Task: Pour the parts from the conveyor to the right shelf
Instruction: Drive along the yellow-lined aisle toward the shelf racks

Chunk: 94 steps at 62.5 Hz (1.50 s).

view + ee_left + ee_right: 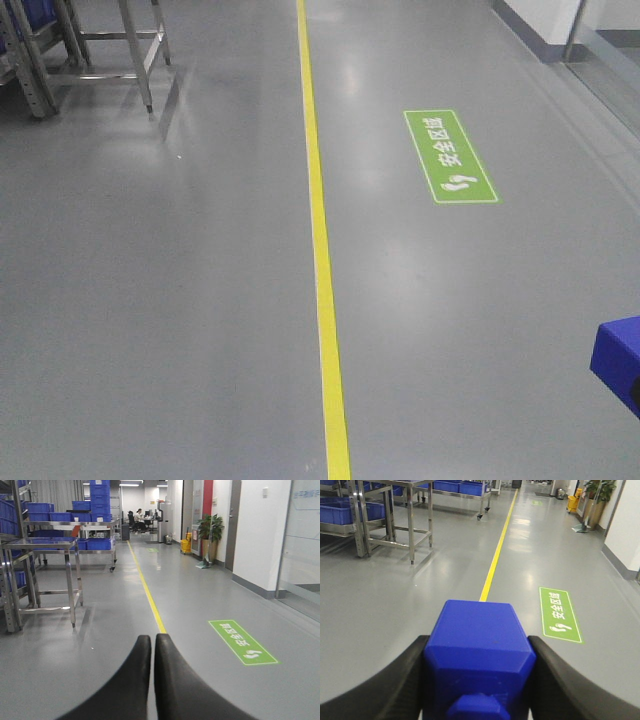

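My L gripper (152, 640) is closed tight, tips touching, pointing fwd over the floor. My R gripper (479, 640) is clamped on the blue part (479, 655), squeezing it from both sides, also pointing fwd.

- Floor (150, 300): grey, smooth, glossy coating; lamps and steel legs mirror in it.
- Line (322, 250): flat yellow strip with a faint sheen.
- Sign (450, 157), right of centre: flat green film on the floor, smooth and lightly shiny.
- Rack (30, 75), upper left: bare silver metal, bright and polished.
- Table (50, 542), left: the same silver metal, with a duller top and shiny legs.
- Bins (350, 512), upper left: deep blue plastic, smooth, low gloss.
- Block (477, 630), lower centre: bright blue plastic with smooth faces and a soft satin sheen.
- Right fingers (395, 685) and left fingers (130, 680): black, smooth, matt, with weak highlights.
- Panel (305, 545), right edge: glass, reflective.
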### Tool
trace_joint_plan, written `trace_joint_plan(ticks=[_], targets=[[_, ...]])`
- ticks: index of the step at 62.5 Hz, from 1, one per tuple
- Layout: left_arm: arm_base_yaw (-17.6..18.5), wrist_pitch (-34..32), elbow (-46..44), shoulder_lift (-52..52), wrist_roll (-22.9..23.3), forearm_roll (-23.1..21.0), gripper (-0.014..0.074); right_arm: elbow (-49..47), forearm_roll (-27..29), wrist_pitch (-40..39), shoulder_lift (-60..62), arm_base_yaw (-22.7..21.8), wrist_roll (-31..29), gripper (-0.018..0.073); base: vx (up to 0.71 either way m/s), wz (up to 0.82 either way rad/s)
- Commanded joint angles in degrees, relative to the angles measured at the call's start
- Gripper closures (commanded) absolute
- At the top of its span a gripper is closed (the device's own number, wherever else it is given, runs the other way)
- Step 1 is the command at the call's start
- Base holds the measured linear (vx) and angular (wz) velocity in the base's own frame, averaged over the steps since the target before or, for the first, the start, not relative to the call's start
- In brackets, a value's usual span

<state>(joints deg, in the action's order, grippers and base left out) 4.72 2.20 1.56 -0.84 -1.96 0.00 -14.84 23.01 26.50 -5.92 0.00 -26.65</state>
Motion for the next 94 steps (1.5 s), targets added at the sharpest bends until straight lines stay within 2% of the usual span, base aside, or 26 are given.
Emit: trace_joint_plan(ticks=[1,94], targets=[[0.23,-4.11,1.71,-0.64,0.49,0.00,0.0603,-1.68,0.73,-4.19,-0.66,-0.23,-0.46,0.0569,0.57,0.17],[0.23,-4.11,1.71,-0.64,0.49,0.00,0.0603,-1.68,0.73,-4.25,-0.66,-0.23,-0.51,0.0569,0.70,0.04]])
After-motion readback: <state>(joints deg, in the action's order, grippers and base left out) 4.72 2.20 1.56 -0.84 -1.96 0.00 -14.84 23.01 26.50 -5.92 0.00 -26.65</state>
